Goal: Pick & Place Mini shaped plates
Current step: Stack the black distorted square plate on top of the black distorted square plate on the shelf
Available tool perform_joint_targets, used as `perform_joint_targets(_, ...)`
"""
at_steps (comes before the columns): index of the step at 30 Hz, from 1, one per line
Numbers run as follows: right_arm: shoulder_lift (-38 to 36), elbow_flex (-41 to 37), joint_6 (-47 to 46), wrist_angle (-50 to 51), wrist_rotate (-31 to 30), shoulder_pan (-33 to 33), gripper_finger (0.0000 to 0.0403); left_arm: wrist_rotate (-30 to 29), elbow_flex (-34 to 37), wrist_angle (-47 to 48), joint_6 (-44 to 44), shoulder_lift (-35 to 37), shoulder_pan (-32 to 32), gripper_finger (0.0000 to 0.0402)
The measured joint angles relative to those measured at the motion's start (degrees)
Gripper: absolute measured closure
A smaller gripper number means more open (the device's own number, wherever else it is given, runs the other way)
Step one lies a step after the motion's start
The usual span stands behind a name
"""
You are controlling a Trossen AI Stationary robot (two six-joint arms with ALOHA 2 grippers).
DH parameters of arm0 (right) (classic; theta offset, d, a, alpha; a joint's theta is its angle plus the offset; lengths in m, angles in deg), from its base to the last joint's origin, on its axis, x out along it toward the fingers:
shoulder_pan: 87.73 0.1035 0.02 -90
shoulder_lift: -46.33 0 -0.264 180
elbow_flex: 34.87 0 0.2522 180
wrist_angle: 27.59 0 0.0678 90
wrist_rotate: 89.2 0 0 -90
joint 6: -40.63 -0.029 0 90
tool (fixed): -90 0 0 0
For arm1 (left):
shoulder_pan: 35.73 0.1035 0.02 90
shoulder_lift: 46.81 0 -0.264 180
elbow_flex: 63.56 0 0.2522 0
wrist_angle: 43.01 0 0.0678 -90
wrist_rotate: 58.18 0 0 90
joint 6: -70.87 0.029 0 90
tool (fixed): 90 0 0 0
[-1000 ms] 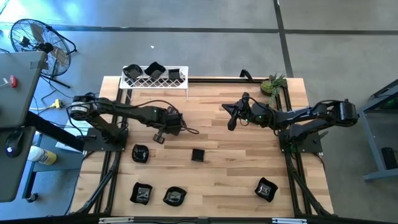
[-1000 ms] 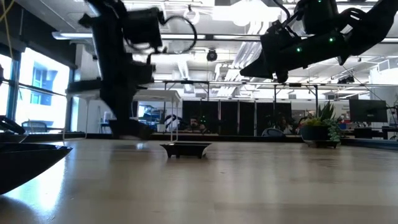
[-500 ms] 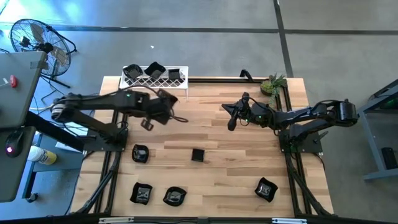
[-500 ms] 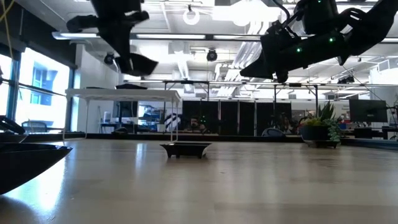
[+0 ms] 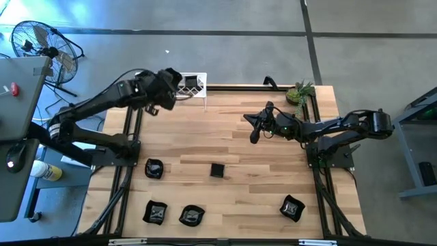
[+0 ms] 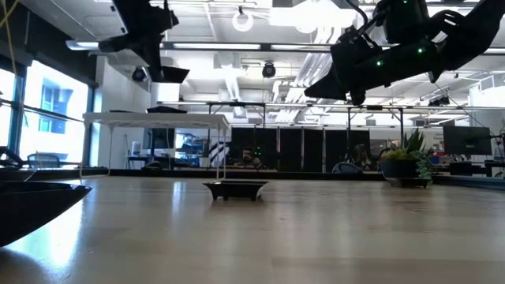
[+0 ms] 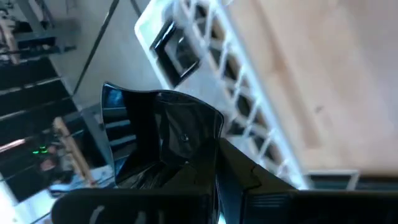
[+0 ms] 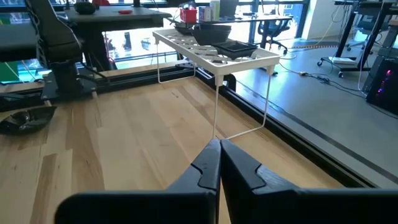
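Observation:
My left gripper (image 5: 169, 83) is up over the white wire rack (image 5: 194, 89) at the table's far left and is shut on a glossy black square mini plate (image 7: 158, 134). It also shows high in the low view (image 6: 154, 55). Three black plates lie on the rack's top; the arm hides part of the rack. Several more plates rest on the table, among them a square one (image 5: 217, 170) at mid-table and one (image 5: 154, 168) to its left. My right gripper (image 5: 252, 133) hangs shut and empty above the table's middle right (image 8: 219, 155). My left gripper holds the square plate by one rim (image 7: 202, 146), at the side nearest the wrist. The plate hides part of the fingers (image 7: 239, 171), so the kind of hold does not show. The plate is lifted clear and tilted, above the rack's top.
More plates lie near the table's front edge (image 5: 156, 212), (image 5: 192, 216) and at the front right (image 5: 293, 207). A small green potted plant (image 5: 300, 92) stands at the far right corner. A fan (image 5: 37, 41) and a desk stand beyond the table's left side.
My left gripper has risen from low over the table's middle left and swung toward the far edge to above the rack, turning as it went. The black plate has gone with it, lifted clear of the table.

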Motion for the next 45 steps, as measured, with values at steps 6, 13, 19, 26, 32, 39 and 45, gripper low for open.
perform_joint_targets(6, 0.01, 0.0, 0.05, 0.0, 0.0, 0.0, 0.0397, 4.91, 0.0, -5.05, 5.02, -1.2, 7.56, 0.0401)
perform_joint_targets(13, 0.01, 0.0, 0.42, 0.0, 0.02, 0.0, 0.0401, 10.74, 0.0, -5.88, 9.47, -1.32, 14.66, 0.0401)
perform_joint_targets(19, 0.01, 0.0, 0.42, 0.0, 0.02, 0.0, 0.0396, 13.44, 0.03, -5.27, 12.14, -2.94, 16.68, 0.0401)
perform_joint_targets(26, 0.01, 0.0, 0.42, 0.0, 0.02, 0.0, 0.04, 10.5, 0.04, -5.78, 16.03, -6.54, 16.68, 0.0401)
perform_joint_targets(32, 0.01, 0.0, 0.42, 0.01, 0.03, 0.0, 0.0399, 9.37, 0.04, -5.58, 16.46, -8.38, 17.52, 0.0401)
perform_joint_targets(39, 0.01, 0.0, 0.42, 0.0, 0.03, 0.0, 0.0397, 9.37, 0.04, -5.73, 17.2, -8.36, 18.46, 0.0401)
perform_joint_targets(45, 0.01, 0.0, 0.42, 0.0, 0.02, 0.0, 0.0395, 8.45, 0.04, -6.2, 17.2, -8.36, 18.38, 0.0401)
